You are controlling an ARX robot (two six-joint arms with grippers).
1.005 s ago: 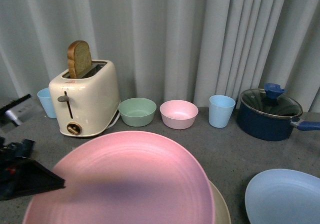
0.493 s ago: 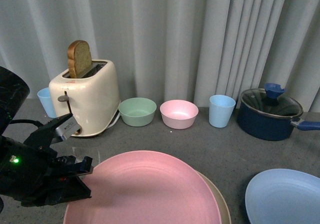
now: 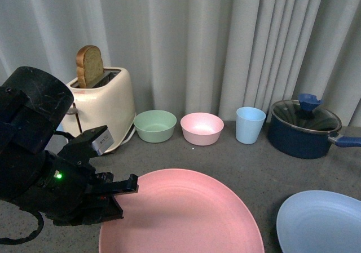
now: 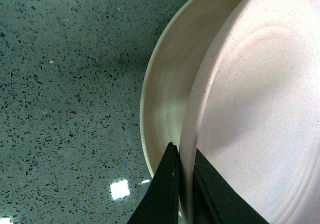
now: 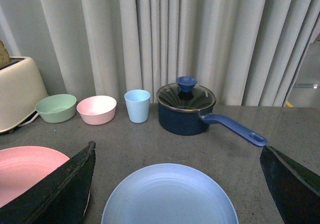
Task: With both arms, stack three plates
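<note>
My left gripper (image 3: 121, 194) is shut on the far-left rim of the pink plate (image 3: 186, 213). In the left wrist view the jaws (image 4: 184, 151) pinch the pink plate's (image 4: 260, 109) rim, held just above the beige plate (image 4: 167, 79) and overlapping it. In the front view the pink plate hides the beige plate. The light blue plate (image 3: 321, 222) lies flat on the counter at the front right. My right gripper (image 5: 176, 149) is open and empty, hovering over the light blue plate (image 5: 170, 196), with the pink plate (image 5: 25, 171) off to one side.
Along the curtain stand a cream toaster (image 3: 101, 106) with a bread slice, a green bowl (image 3: 154, 125), a pink bowl (image 3: 201, 128), a light blue cup (image 3: 250, 125) and a dark blue lidded pot (image 3: 304, 129) with its handle pointing right.
My left arm has come in from the left and moved right with the pink plate. The plate has dropped lower and now covers the beige plate in the front view.
</note>
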